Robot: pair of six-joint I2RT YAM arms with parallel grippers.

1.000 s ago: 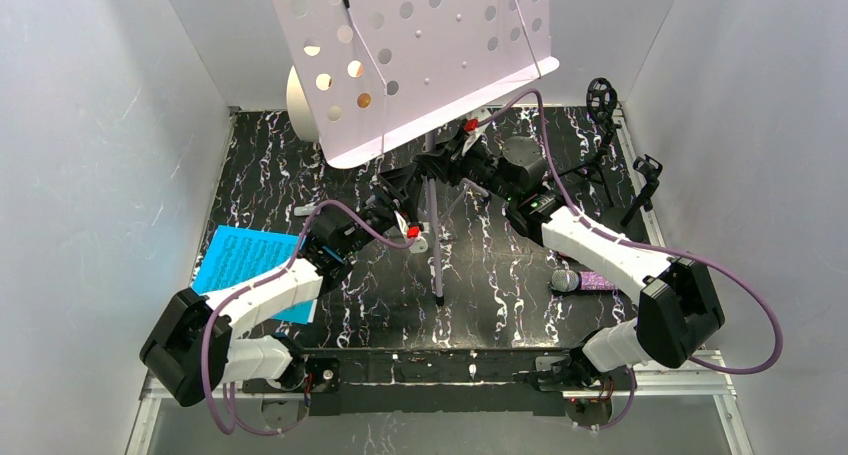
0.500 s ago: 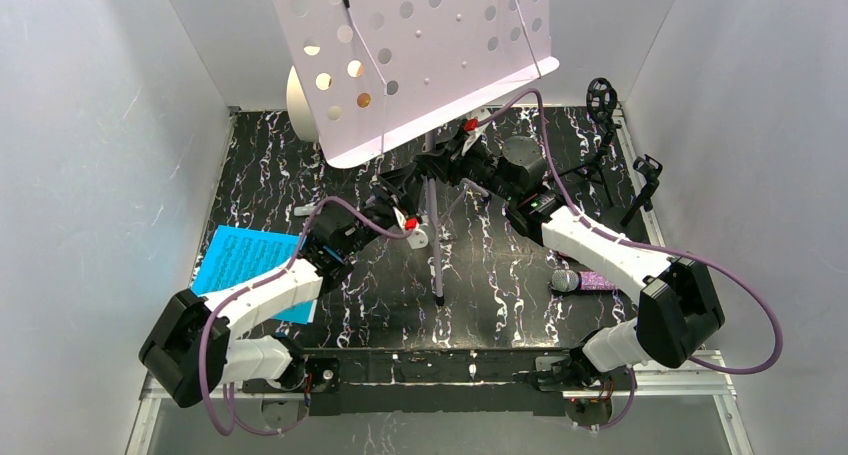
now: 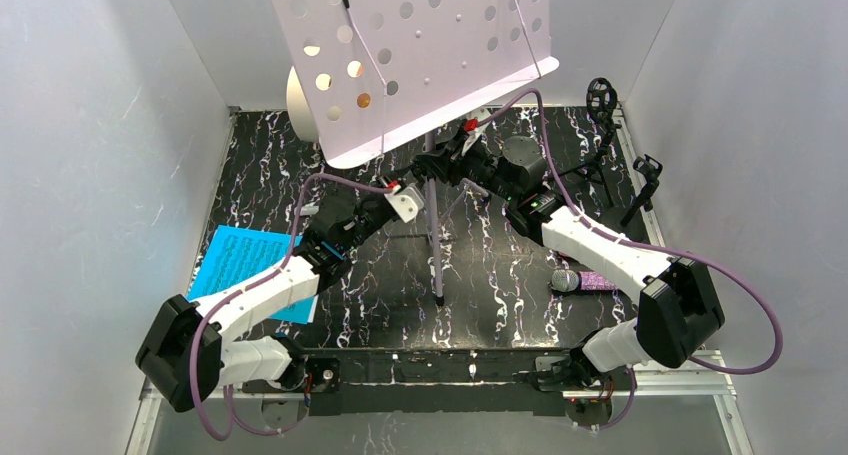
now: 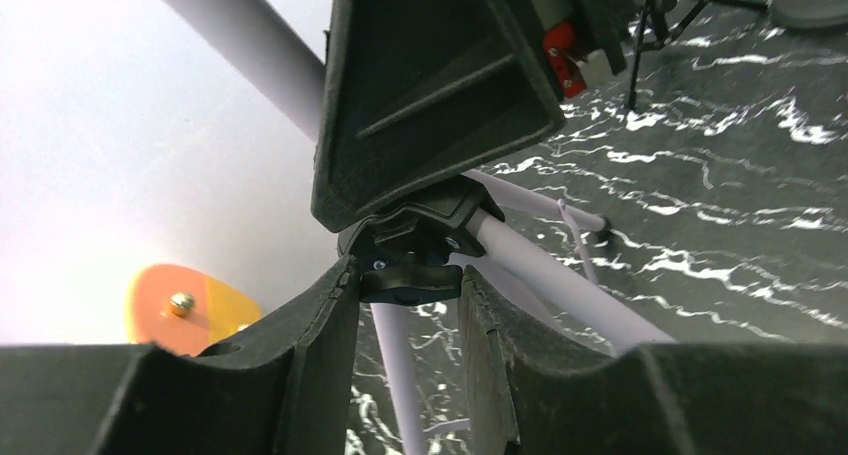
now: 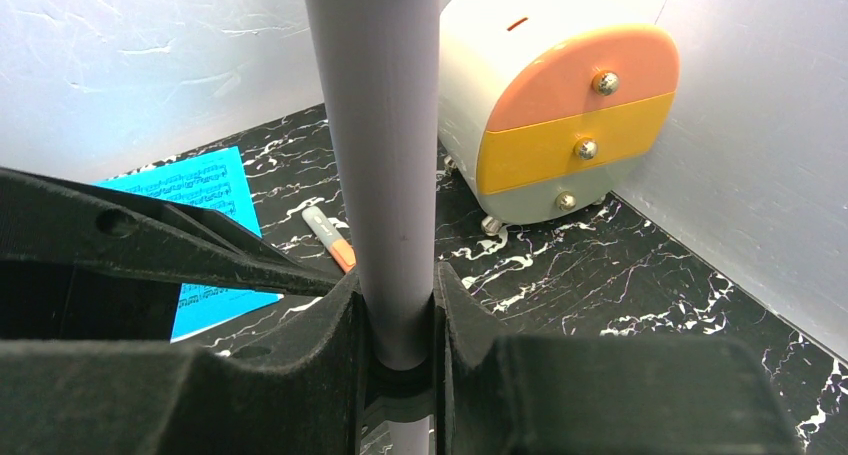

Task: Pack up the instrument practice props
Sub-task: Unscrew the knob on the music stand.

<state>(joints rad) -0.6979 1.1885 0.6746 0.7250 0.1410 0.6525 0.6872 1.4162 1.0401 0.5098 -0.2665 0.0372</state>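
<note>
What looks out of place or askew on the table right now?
Nothing spilled or broken. The lilac music rack stands with its desk tilted, right gripper clamped on its pole, left gripper at its leg hub. The glittery microphone lies on its side, and the blue sheet music lies flat near the left edge.

Bright, even light from above fills the top view; the white walls grey softly toward the corners. The left wrist view blows out almost white at upper left, the left gripper's fingers dark and blurred along the bottom. The right wrist view keeps the lilac pole sharp
</note>
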